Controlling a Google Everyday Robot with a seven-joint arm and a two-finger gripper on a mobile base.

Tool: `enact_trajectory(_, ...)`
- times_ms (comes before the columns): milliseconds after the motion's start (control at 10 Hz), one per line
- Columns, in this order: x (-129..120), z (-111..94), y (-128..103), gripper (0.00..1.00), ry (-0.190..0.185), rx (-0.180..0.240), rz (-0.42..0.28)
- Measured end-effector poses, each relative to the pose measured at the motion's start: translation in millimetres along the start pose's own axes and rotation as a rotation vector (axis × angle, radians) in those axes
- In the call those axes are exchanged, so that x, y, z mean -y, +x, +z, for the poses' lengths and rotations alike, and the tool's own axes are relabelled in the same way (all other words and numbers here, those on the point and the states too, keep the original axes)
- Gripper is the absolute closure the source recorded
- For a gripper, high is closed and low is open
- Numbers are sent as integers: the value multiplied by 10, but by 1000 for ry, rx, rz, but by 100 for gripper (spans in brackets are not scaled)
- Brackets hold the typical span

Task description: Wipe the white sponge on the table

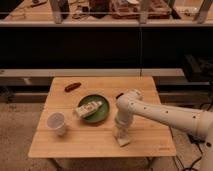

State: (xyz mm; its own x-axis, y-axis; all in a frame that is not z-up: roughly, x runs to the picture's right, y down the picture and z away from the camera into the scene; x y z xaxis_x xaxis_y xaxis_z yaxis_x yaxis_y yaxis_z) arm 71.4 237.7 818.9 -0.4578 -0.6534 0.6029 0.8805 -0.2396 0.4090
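Observation:
The light wooden table (75, 142) fills the middle of the camera view. The white sponge (123, 141) is a small cream block lying on the table near its front edge, right of centre. My white arm reaches in from the right and points down, and my gripper (120, 133) is closed on the sponge, holding its upper end. The sponge's lower end sticks out below the gripper.
A green plate (102, 114) with a pale packet (89, 108) on it sits left of the gripper. A white cup (56, 123) stands at the front left. A red sausage-like item (72, 87) lies at the back left. Dark shelving stands behind the table.

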Motion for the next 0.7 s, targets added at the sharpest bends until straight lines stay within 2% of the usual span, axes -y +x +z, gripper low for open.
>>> enact_trajectory(100,93,7,53,61,-3,0,3)
enact_trajectory(200,116,2,66,63,-4,-2,12)
enact_trajectory(300,103,-13,68,69,-7,-5,25)
enact_trajectory(400,25,-50,44,82,-15,-11,47)
enact_trajectory(500,-68,-81,-7,90,-24,-10,65)
enact_trajectory(600,-225,-133,-87,98,-36,-10,89)
enact_trajectory(700,-430,-189,-197,100,-49,-8,116)
